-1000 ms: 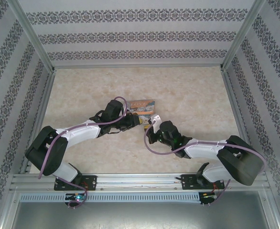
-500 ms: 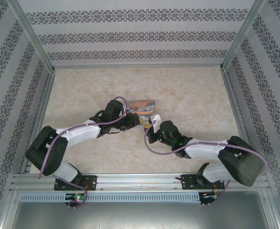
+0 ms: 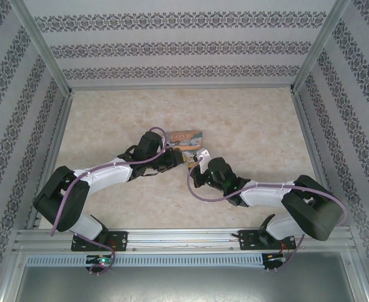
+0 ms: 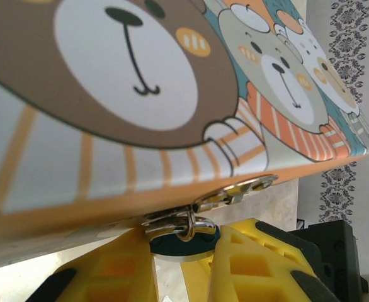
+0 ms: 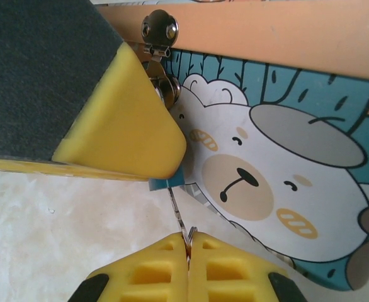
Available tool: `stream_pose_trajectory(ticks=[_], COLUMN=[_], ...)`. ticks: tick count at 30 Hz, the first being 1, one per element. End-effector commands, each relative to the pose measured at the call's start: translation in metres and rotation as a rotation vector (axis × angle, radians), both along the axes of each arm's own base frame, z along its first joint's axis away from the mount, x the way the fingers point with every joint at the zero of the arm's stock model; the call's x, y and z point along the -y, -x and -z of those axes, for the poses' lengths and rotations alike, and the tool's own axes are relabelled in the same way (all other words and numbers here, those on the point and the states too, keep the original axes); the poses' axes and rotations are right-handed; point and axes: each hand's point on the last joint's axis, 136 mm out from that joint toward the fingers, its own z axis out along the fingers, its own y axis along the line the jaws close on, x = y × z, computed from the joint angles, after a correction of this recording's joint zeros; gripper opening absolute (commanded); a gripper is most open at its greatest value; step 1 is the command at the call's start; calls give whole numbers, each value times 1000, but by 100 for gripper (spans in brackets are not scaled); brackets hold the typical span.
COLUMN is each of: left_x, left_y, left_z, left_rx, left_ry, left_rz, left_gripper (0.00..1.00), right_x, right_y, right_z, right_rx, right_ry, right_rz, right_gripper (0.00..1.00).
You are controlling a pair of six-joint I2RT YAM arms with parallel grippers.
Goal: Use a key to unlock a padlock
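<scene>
So the bear box [image 3: 186, 137] is the thing to steer by. The padlock [image 4: 184, 244] hangs off the metal clasp [image 4: 235, 190] on the box's front edge, its teal body squeezed between the left gripper's [image 4: 183, 261] yellow pads. The right gripper [image 5: 187, 251] sits just below the box front, pads pressed together on the key [image 5: 177, 214], and the thin blade runs up to the padlock's underside. Can't tell if the tip is actually in the keyhole, since a left finger hides it. I'd have the left hold firm and the right push straight along the blade, twisting only once it's seated. Otherwise that skinny key probably bends or slips.
</scene>
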Motion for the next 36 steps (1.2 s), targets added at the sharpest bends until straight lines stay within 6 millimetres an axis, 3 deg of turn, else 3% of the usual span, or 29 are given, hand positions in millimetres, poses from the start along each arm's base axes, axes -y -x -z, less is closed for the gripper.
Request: stream_pose_trajectory(ticks=[1, 5, 11, 19, 36], left_x=[17, 17, 16, 16, 9], left_y=[-2, -1, -1, -1, 4], left_z=[-30, -30, -30, -30, -14], left_rx=[60, 58, 58, 57, 48], left_ry=[85, 87, 89, 95, 52], left_rz=[53, 53, 46, 40, 37], left_gripper=[18, 18, 18, 18, 18], right_x=[-11, -19, -17, -25, -28], right_y=[-16, -16, -20, -21, -42], right_z=[-35, -44, -36, -47, -61], right_rx=[89, 99, 88, 43, -7], right_ry=[-107, -159, -149, -251, -352], right_rz=[3, -34, -45, -123, -192], right_gripper=[0, 0, 0, 0, 0])
